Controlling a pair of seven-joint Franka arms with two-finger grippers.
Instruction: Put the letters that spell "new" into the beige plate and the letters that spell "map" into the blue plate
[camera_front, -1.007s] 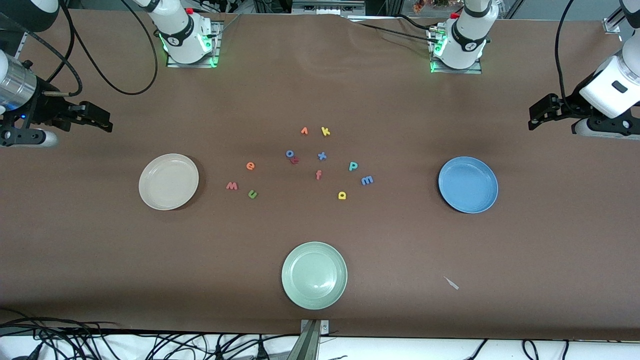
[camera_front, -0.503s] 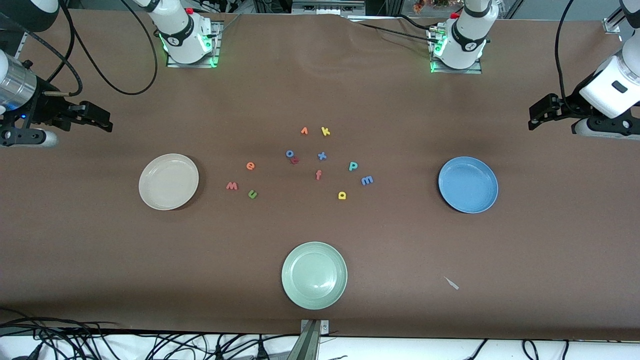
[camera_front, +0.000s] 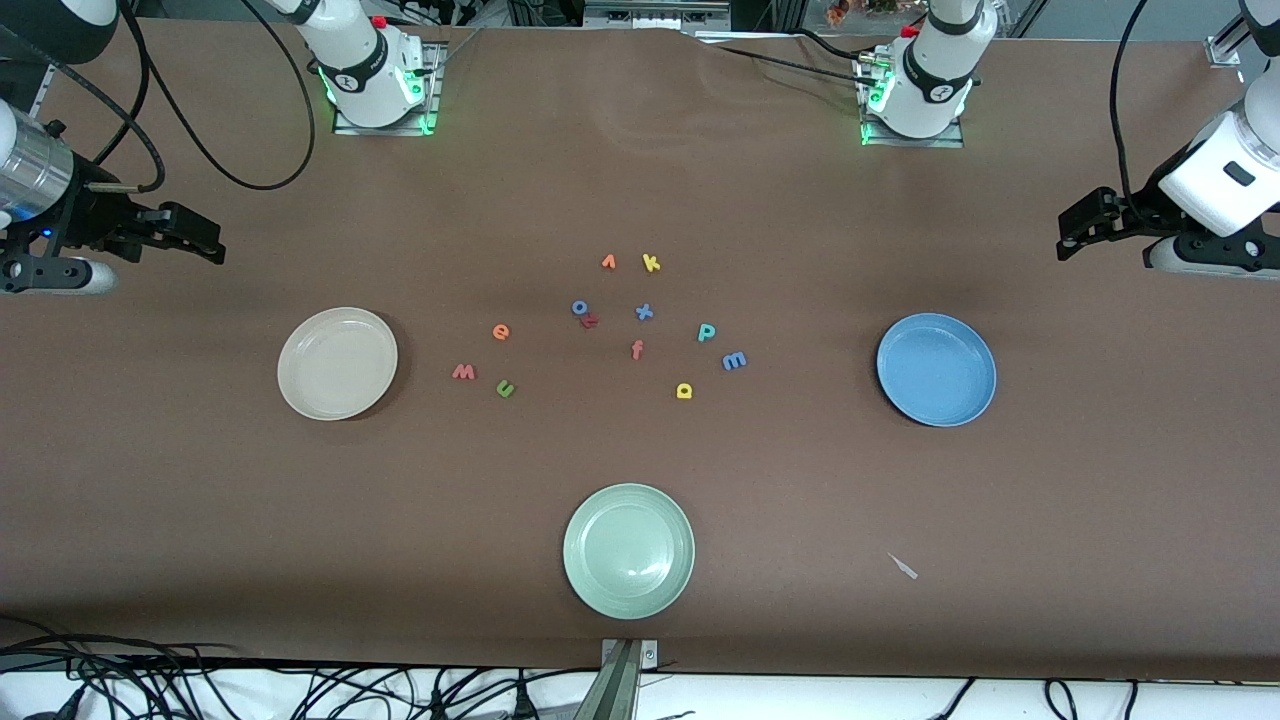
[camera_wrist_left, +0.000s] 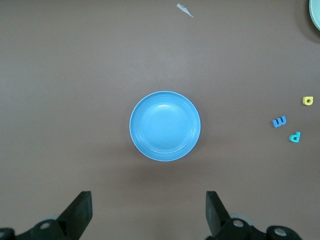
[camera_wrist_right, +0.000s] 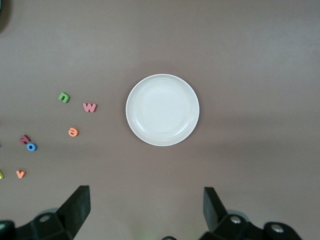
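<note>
Brown cloth worktop (camera_front: 640, 180). Small foam letters clustered between round cream-beige plate (camera_front: 337, 363) and round sky-blue plate (camera_front: 936, 369); both plates empty. Near beige plate: orange e (camera_front: 501, 332), red-pink w (camera_front: 464, 372), green n (camera_front: 505, 389). Near blue plate: teal p (camera_front: 706, 332), blue m (camera_front: 734, 361), yellow a (camera_front: 684, 391). Left hand (camera_wrist_left: 147, 212) fingers apart, empty, over worktop beside blue plate. Right hand (camera_wrist_right: 145, 210) fingers apart, empty, beside beige plate. Risks: thin letters slipping from pinch; grabbing decoy red f (camera_front: 637, 349) or orange v (camera_front: 608, 262); dropping into pale green plate (camera_front: 628, 550).
</note>
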